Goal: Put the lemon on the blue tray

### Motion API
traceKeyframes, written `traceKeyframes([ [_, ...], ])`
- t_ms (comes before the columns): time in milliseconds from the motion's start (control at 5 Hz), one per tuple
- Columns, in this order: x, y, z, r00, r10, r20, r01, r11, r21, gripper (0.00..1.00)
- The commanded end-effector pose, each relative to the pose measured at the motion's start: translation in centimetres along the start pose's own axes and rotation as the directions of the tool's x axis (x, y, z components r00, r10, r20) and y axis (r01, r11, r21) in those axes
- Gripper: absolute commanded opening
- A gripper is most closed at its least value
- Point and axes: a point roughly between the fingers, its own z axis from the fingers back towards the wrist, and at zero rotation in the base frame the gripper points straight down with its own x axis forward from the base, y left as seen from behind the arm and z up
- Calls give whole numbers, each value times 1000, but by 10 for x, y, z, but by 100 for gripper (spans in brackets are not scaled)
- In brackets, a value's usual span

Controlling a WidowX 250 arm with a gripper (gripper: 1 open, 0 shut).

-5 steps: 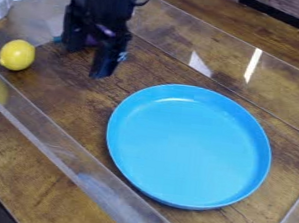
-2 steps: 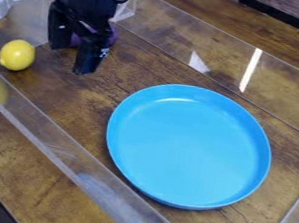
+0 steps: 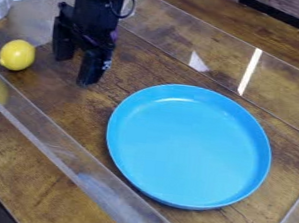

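Note:
The lemon [image 3: 16,55], small, yellow and glossy, lies on the wooden table at the far left. My black gripper [image 3: 75,65] points down just to its right, close above the table. Its jaws stand open with nothing between them, and a short gap separates the nearer finger [image 3: 63,48] from the fruit. The blue tray [image 3: 189,146], a large round plate with a shallow rim, rests to the right and nearer the camera, with nothing on it.
The dark wooden table [image 3: 56,134] is glossy, with bright reflections near the tray's far side. Its front-left corner falls away at the bottom left. A dark object sits at the top right edge.
The gripper has shifted a little to the left, toward the lemon, and slightly lower. Its jaws stay open. Lemon and tray have not moved.

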Motion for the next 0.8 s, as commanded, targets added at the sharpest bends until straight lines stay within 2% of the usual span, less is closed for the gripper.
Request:
traceKeyframes([
  [0, -11, 22, 26, 998, -14, 62, 12, 999, 32, 100],
  [200, -17, 30, 30, 997, -39, 66, 36, 999, 37, 100],
  [600, -22, 51, 14, 997, -25, 79, 21, 999, 50, 100],
])
